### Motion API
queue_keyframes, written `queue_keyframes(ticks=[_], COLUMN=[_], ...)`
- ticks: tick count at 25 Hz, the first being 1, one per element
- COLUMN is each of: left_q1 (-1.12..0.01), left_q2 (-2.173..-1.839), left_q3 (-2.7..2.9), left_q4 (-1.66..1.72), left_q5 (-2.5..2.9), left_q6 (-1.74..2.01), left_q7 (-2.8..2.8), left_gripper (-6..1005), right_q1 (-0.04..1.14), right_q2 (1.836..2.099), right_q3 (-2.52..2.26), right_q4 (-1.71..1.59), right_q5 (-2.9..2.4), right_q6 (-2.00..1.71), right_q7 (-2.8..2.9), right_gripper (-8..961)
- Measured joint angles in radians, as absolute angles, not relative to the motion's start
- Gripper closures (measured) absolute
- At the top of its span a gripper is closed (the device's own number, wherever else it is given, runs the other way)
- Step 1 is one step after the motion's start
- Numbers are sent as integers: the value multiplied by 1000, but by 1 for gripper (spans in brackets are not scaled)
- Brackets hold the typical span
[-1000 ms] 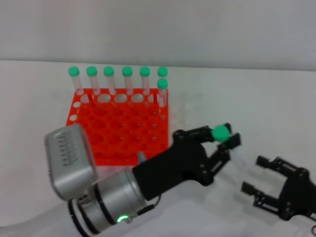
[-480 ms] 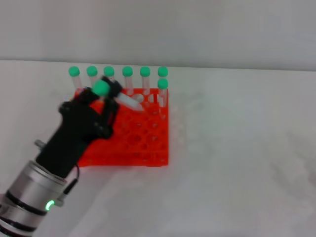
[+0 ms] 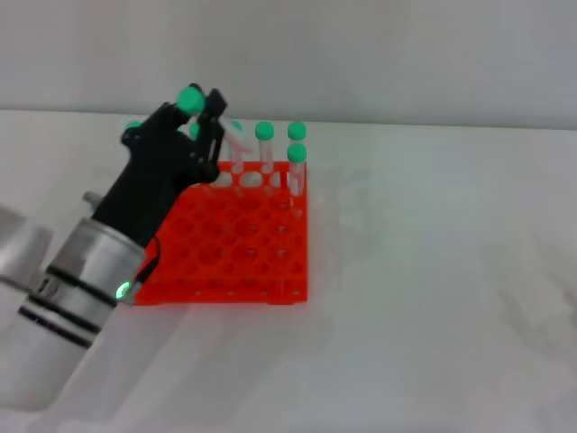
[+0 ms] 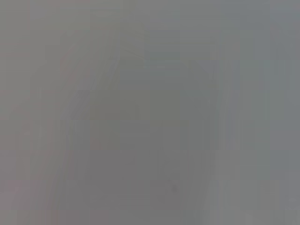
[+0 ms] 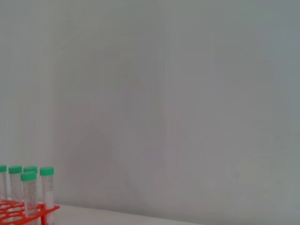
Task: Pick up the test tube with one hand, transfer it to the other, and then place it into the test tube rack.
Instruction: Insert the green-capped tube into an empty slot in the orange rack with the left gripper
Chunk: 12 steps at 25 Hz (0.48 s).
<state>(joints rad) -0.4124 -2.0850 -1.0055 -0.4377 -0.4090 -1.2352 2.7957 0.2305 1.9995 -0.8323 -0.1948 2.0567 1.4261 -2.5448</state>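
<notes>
While raised over the test tube rack point(image 3: 236, 244), left gripper point(image 3: 200, 113) angled upward, pinching the test tube point(image 3: 215, 120).

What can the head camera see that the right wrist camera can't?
Only the head view shows the left gripper shut on a tilted test tube above the far left of the rack, and most of the grid of holes. Only the right wrist view shows mostly blank wall, with the standing tubes side-on. Both share the orange rack and green-capped tubes standing in it. The right gripper appears in neither.
</notes>
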Motion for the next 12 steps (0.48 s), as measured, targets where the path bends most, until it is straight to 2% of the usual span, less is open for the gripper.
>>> queue_keyframes(ticks=[12], left_q1=[-442], left_q2=[-2084], left_q3=[-1004], left_q4=[-475], left_q5=[-413], left_q6=[-960], left_q7=[2755], left_gripper=[787], right_q1=[229], right_q2=[2000], right_q3=[-831], right_q4=[-186], right_q5=[2057], right_q6=[1430], right_q7=[-2545], right_gripper=[199])
